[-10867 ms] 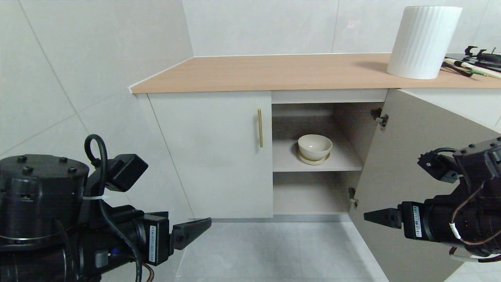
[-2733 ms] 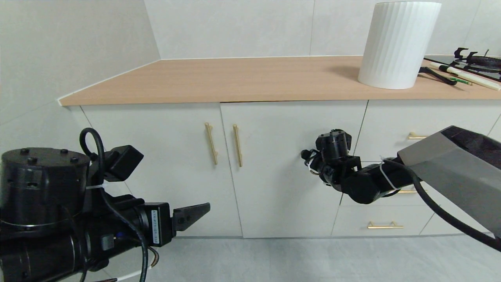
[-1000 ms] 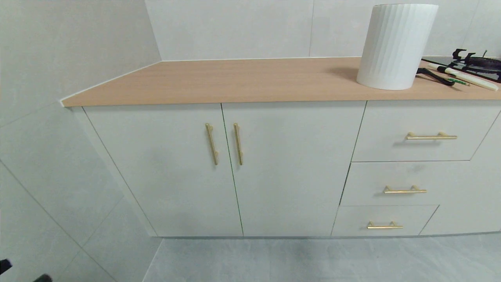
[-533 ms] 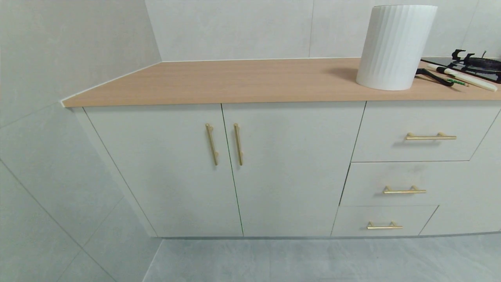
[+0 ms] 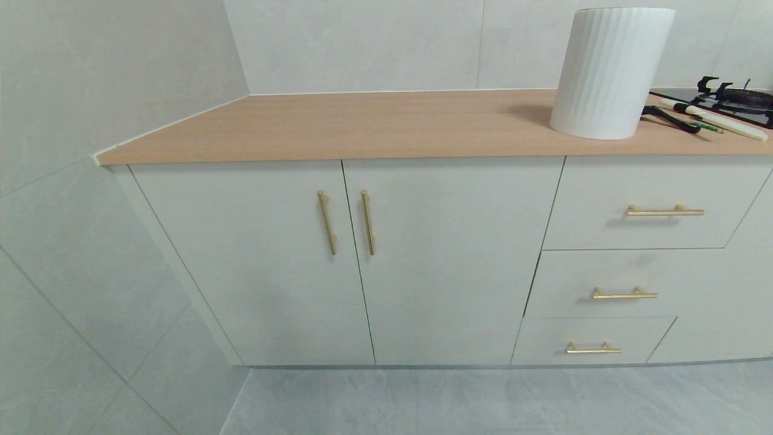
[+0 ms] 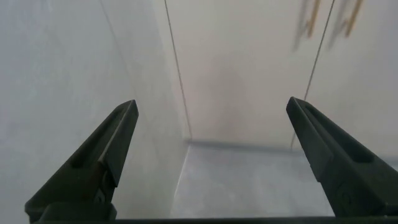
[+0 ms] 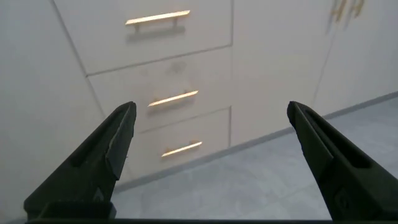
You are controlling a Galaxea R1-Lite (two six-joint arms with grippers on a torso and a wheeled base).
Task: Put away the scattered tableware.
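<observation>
From my station, the left gripper (image 6: 211, 106) stood released, its two dark fingers (image 6: 93, 162) spread wide with nothing between them. It faced the left cabinet door (image 6: 249, 74) near the corner, low over the grey floor (image 6: 242, 180). The right gripper (image 7: 211, 107) was likewise spread apart and empty, pointed toward the stack of three drawers (image 7: 168, 81) with their brass bar handles (image 7: 173, 98).

In the head view, both cabinet doors (image 5: 453, 260) were shut flush, their two upright brass handles (image 5: 327, 222) just beside each other at the seam. To the right of them, the three drawers (image 5: 622, 284) were closed as well.

On the wooden countertop (image 5: 362, 124) a tall white ribbed canister (image 5: 610, 72) stood upright toward the right end. Just beyond it lay a few long-handled utensils (image 5: 712, 118) beside a black stove grate (image 5: 737, 96).

I could not tell where the tableware itself lay.
</observation>
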